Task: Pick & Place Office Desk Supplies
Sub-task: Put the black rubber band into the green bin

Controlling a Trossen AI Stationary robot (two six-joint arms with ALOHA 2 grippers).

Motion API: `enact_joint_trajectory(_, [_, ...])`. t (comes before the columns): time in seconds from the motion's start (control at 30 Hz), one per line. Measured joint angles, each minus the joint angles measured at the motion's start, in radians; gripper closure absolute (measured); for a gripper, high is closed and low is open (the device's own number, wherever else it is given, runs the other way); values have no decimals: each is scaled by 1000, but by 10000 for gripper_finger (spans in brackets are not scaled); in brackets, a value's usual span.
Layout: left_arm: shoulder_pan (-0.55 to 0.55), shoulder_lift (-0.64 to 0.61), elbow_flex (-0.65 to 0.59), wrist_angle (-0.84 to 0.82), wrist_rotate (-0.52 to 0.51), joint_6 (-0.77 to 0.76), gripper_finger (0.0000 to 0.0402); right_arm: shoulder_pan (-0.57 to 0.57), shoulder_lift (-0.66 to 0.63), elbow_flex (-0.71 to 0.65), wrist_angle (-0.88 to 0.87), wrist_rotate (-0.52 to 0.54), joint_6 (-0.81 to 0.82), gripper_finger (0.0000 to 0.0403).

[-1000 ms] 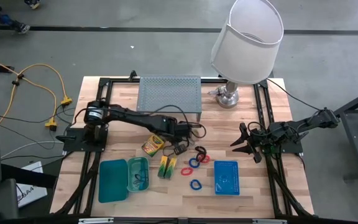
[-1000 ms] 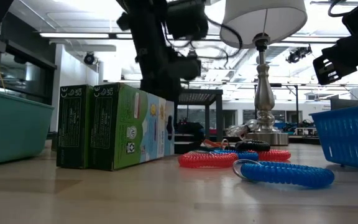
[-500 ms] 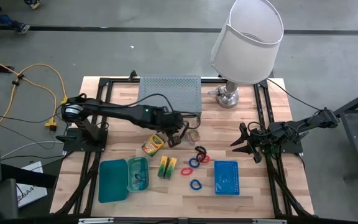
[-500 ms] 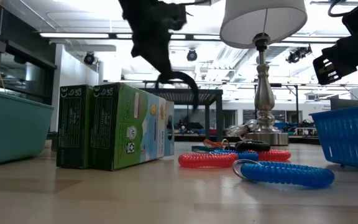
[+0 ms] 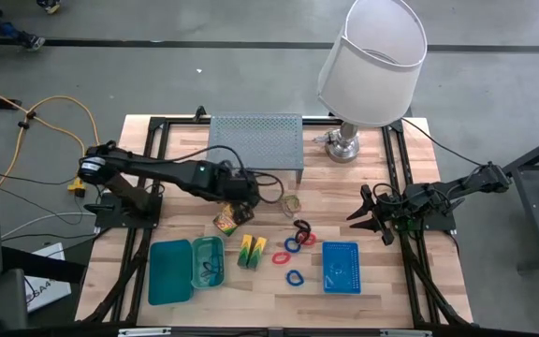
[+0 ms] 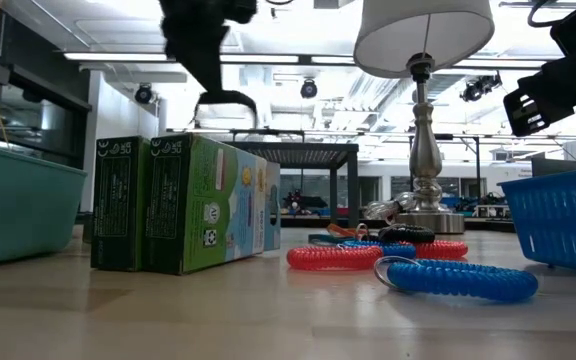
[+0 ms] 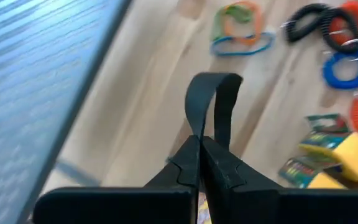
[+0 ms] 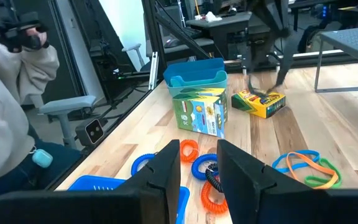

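My left gripper point(image 5: 242, 198) hangs over the table's middle, just above the small crayon box point(image 5: 229, 220), and is shut on a black band loop point(image 7: 214, 93). The two yellow-green blocks point(image 5: 253, 250) stand near the teal trays point(image 5: 169, 271). Red, blue and black coil loops point(image 5: 297, 240) lie between the blocks and the blue mesh basket point(image 5: 342, 267). My right gripper point(image 5: 371, 216) is open and empty at the table's right edge; it also shows in its own wrist view point(image 8: 194, 177). My left gripper pinches the black band loop between its two shut fingers, where the loop's two strands come together point(image 7: 206, 127). The free bend of the loop point(image 7: 216, 79) sticks out beyond the fingertips. In the low view the band point(image 6: 226, 103) hangs below the gripper, clear of the table.
The grey perforated riser point(image 5: 255, 140) stands at the far middle, and the lamp point(image 5: 371, 65) at the far right. Thin coloured rubber bands point(image 5: 291, 201) lie right of my left gripper. One teal tray point(image 5: 210, 263) holds a band. A person point(image 8: 5, 81) sits beyond the table.
My left gripper has risen from beside the coil loops and gone toward the table's left edge, staying shut on the black band. The band has come up off the table and now hangs clear above the crayon box.
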Motion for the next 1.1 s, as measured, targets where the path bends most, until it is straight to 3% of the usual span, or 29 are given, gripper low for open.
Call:
enact_joint_trajectory(0.73, [-337,-182,0,-440,-101,-427,401,0,0,0,0,0,0,309])
enact_joint_trajectory(1.1, [-507,-172,-10,-460,-108,-642,401,0,0,0,0,0,0,309])
